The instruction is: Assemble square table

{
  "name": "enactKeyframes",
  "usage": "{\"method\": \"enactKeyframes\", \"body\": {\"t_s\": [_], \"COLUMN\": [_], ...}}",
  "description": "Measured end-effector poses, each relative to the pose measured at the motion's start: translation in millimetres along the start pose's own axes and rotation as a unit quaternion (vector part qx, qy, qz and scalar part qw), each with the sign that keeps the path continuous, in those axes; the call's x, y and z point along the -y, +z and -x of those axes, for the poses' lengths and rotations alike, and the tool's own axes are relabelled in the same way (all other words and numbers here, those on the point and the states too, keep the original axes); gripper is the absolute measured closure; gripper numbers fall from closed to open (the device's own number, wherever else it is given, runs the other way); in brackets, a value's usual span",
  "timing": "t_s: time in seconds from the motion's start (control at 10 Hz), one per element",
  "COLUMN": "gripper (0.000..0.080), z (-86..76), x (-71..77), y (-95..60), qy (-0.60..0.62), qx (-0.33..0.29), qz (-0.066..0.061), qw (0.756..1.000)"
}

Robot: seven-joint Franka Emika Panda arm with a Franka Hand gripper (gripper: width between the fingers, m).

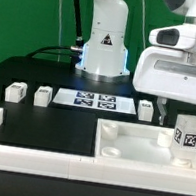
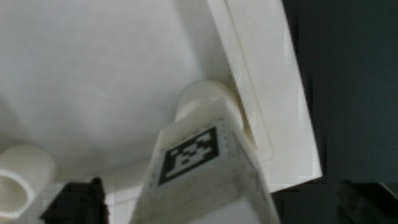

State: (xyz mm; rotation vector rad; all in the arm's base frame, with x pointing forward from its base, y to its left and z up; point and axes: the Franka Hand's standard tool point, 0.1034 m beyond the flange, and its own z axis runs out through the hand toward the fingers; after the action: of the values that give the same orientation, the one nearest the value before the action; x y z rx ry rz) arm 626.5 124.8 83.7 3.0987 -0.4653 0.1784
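Nearest in the exterior view we find one long low white border wall (image 1: 27,160) running along the front edge of the black table (image 1: 42,124) and turning back at the exterior view's left. Just behind it, toward the exterior view's right, lies one square table slab (image 1: 129,151), flat on the table. We can make out two corner recesses clearly, on its side toward the exterior view's left. One leg block (image 1: 189,135) stands upright on the slab near its right end, with its black-and-white tag facing the camera. The gripper (image 1: 172,119) hangs at this block. One thin finger (image 1: 157,112) shows apart from the block on its left side, so we read the jaws as spread wide and holding nothing. The wrist view shows the same leg block (image 2: 199,150) against the white slab (image 2: 107,70), with one dark fingertip (image 2: 80,203) standing clear of it. The second fingertip we cannot make out. Farther back, three more leg blocks lie in one row on the table: the first (image 1: 16,92) and second (image 1: 43,95) at the exterior view's left, and the third (image 1: 146,110) just right of the one marker board (image 1: 96,99). That makes four leg blocks in all. Farthest back stands the one white robot base (image 1: 101,48).
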Motion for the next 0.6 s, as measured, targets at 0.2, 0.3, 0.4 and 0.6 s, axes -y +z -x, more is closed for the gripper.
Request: {"method": "enactKeyframes", "body": {"t_s": [0.2,0.3,0.4,0.6], "gripper": [0.0151,0.0280,0.0416,0.0501], "z": [-4.7,-4.9,-3.9,-4.5], "x": [0.9,0.9,2.4,-1.3], "y": [-0.3,-0.3,0.0,1.1], "qy": [-0.005,-0.008,0.049,0.122], "qx": [-0.018,-0.019,-0.016,-0.013], "qz": [-0.010,-0.010,-0.015,-0.015], "qw": [1.000,1.000,0.999,0.992]}}
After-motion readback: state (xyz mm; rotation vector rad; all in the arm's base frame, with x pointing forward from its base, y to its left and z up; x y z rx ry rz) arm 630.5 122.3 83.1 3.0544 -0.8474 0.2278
